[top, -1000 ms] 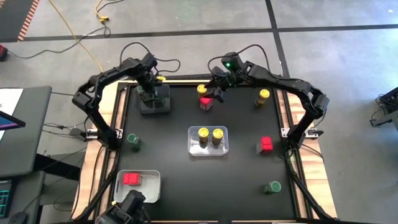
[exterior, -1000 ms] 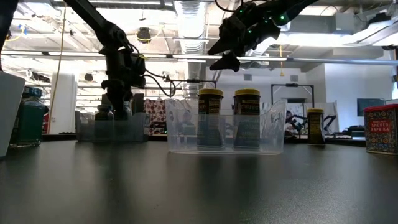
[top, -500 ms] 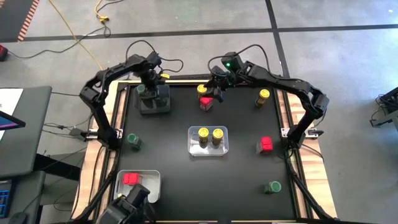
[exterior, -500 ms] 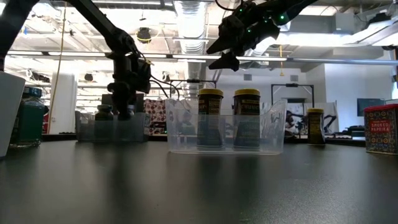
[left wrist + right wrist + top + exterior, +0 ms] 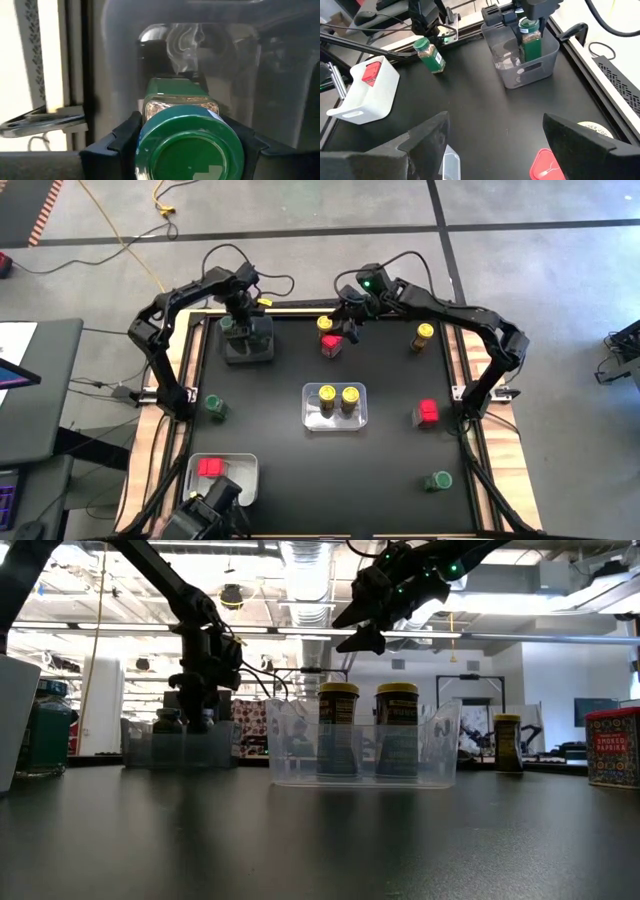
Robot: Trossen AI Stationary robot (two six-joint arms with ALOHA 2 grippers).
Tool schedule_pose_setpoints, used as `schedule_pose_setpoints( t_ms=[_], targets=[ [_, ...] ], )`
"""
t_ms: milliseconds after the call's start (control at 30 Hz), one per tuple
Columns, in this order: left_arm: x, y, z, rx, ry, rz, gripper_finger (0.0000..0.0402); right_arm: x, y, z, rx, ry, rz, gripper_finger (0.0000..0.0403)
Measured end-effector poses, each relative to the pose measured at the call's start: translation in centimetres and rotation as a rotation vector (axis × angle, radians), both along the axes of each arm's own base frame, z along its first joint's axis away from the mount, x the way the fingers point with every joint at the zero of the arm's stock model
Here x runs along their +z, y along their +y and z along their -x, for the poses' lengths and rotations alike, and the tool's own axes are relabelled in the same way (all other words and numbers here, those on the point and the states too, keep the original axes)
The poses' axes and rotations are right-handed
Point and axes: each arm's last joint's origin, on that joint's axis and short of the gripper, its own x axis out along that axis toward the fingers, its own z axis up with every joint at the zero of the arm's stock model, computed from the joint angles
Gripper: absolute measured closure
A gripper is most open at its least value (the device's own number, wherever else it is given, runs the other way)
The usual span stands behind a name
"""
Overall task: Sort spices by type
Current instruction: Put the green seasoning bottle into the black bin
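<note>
Green-lidded jar point(image 5: 189, 145) sits clamped between my left gripper's point(image 5: 187, 137) fingers, upright inside the grey bin point(image 5: 527, 62); only the right wrist view shows its full height. Right gripper point(image 5: 349, 330) hangs wide above a red-topped jar point(image 5: 331, 345).

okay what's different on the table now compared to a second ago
The left claw, shut on the green-lidded jar, shifted a little toward the table's far edge over the grey bin, mostly in the first half second. The jar is not released. The right claw stayed open above the red-topped jar. The clear bin with two yellow-lidded jars, and the loose jars, did not move.
</note>
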Motion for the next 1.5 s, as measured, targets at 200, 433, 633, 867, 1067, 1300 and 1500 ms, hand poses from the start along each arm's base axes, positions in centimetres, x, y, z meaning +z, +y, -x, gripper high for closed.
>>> schedule_pose_setpoints(
  t_ms=[200, 433, 633, 867, 1067, 1300, 1500],
  targets=[
    [0.04, 0.04, -0.01, 0.076, -0.003, 0.004, 0.0202, 0.0, 0.0, 0.0, 0.0, 0.0, 0.001, 0.0055],
    [0.08, 0.21, -0.19, 0.082, -0.018, -0.017, 0.0202, 0.0, 0.0, 0.0, 0.002, 0.0, 0.003, 0.0055],
    [0.08, 0.2, -0.19, 0.042, -0.014, -0.022, 0.0202, -0.02, -0.06, 0.01, -0.017, 0.007, 0.013, 0.0055],
    [0.07, 0.14, -0.16, 0.018, -0.011, -0.019, 0.0202, -0.04, -0.08, 0.01, -0.019, 0.008, 0.01, 0.0055],
    [0.07, 0.13, -0.16, 0.026, -0.013, -0.015, 0.0176, -0.04, -0.07, 0.0, -0.019, 0.008, 0.01, 0.0055],
    [0.12, 0.12, -0.16, 0.025, -0.014, -0.017, 0.0141, -0.04, -0.07, 0.0, -0.02, 0.008, 0.008, 0.0055],
    [0.12, 0.12, -0.15, 0.059, -0.013, -0.013, 0.0139, -0.04, -0.04, -0.01, -0.019, 0.008, 0.008, 0.0055]
  ],
)
